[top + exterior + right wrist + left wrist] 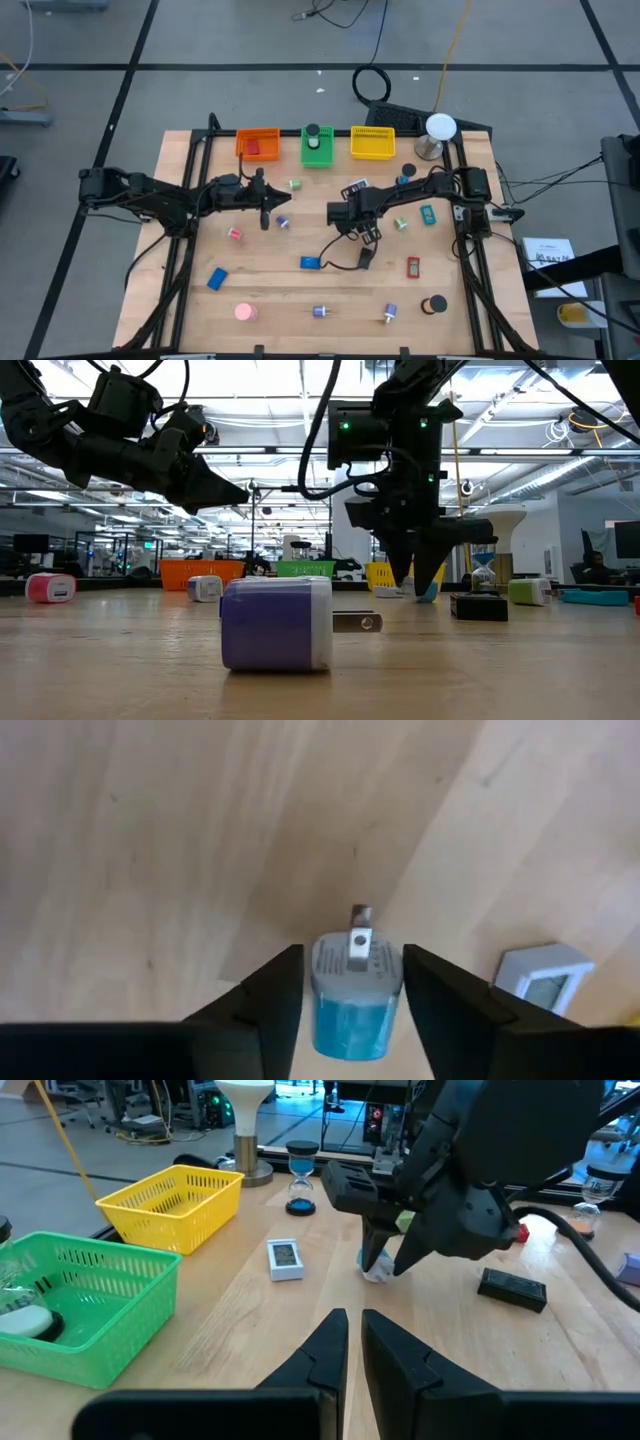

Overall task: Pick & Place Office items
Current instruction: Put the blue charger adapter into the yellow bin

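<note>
Of the office items, a small blue plug adapter [352, 995] with a grey face and metal prongs lies on the table near the middle. My right gripper [352, 982] points down over it and is open around it. In the high view the right gripper [352, 228] hides the adapter. My left gripper [264, 216] hangs shut above the table left of centre and touches nothing. Other items lie scattered: a purple adapter [275, 623], a blue block [217, 278], a pink round piece [245, 312]. My right gripper is open around the blue adapter, its two fingers at two opposite sides [322, 988], just behind the grey prong face. The fingers come from above, pointing steeply down. In the left wrist view the adapter [376, 1270] sits on the table under the fingertips.
Orange [258, 143], green [317, 145] and yellow [373, 143] bins stand along the far edge, with a white-domed stand [438, 130] at the far right. A white device [285, 1258], an hourglass [300, 1178] and a black block [512, 1288] lie near the right gripper.
</note>
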### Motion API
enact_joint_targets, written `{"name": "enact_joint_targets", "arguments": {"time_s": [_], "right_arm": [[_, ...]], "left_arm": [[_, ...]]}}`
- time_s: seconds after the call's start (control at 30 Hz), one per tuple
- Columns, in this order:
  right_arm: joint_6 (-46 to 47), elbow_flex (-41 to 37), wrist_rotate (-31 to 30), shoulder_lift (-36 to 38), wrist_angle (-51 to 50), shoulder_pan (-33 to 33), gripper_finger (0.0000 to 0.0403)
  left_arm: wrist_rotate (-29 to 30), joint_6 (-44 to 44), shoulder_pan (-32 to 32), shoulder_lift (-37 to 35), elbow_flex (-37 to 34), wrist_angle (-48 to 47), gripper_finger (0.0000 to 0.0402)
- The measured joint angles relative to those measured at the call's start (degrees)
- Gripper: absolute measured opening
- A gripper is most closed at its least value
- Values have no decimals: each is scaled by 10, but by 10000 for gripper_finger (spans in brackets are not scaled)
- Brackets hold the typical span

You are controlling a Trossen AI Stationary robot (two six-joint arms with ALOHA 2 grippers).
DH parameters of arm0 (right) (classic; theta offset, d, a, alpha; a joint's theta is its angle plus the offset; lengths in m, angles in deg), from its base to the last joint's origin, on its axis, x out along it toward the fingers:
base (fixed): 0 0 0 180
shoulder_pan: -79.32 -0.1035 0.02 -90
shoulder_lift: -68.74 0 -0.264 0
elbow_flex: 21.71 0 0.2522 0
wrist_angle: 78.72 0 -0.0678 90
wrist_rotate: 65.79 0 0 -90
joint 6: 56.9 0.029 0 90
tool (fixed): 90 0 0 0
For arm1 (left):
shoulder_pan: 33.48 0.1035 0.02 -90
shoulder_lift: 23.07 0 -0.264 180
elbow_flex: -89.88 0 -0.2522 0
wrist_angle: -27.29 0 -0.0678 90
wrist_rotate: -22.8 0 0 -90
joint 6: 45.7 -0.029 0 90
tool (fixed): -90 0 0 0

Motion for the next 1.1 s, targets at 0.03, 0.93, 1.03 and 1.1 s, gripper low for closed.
{"name": "enact_joint_targets", "arguments": {"time_s": [0.03, 0.93, 1.03, 1.1], "right_arm": [[4, 0, -4, 0, -1, 0, 181], [51, -14, 40, 1, 3, 20, 141], [47, -14, 40, 1, 8, 20, 140], [47, -15, 42, 9, 17, 20, 137]], "left_arm": [[0, 0, 0, 0, 0, 0, 37], [0, 0, 0, 0, 0, 0, 37], [0, 0, 0, 0, 0, 0, 37], [0, 0, 0, 0, 0, -1, 37]]}}
